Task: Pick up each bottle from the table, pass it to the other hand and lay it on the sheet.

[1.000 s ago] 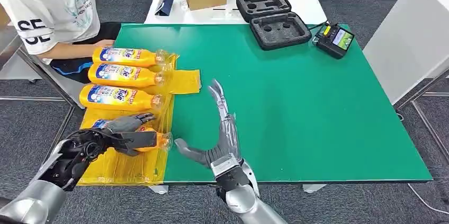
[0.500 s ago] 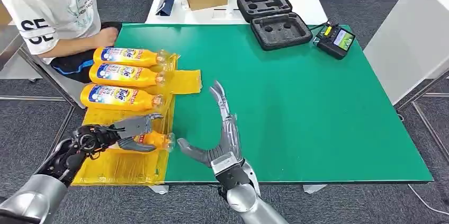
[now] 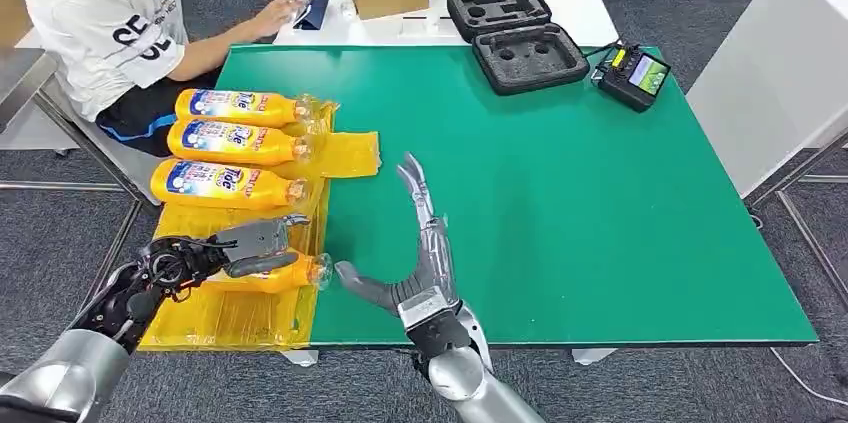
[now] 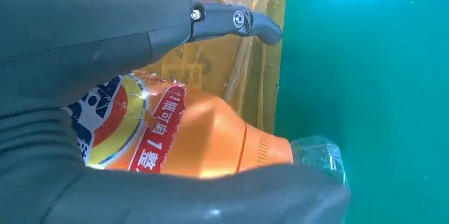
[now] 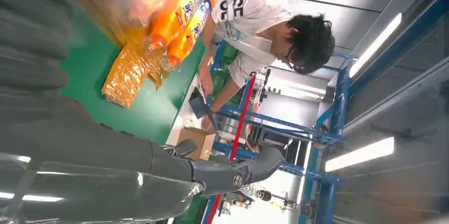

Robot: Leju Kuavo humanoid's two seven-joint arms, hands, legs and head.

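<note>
Left robot hand (image 3: 252,248): open over the orange bottle (image 3: 285,272) lying on the yellow sheet (image 3: 230,313).
Right robot hand (image 3: 415,263): fingers apart, holding nothing, beside the sheet.

Left arm enters from 7 o'clock, forearm angled toward 2 o'clock; left hand (image 3: 240,248) open over the bottle (image 3: 280,272), thumb and fingers apart. Right arm comes up from 6 o'clock; right hand (image 3: 415,253) flat and empty, fingers straight toward 12, thumb splayed toward 9.
</note>
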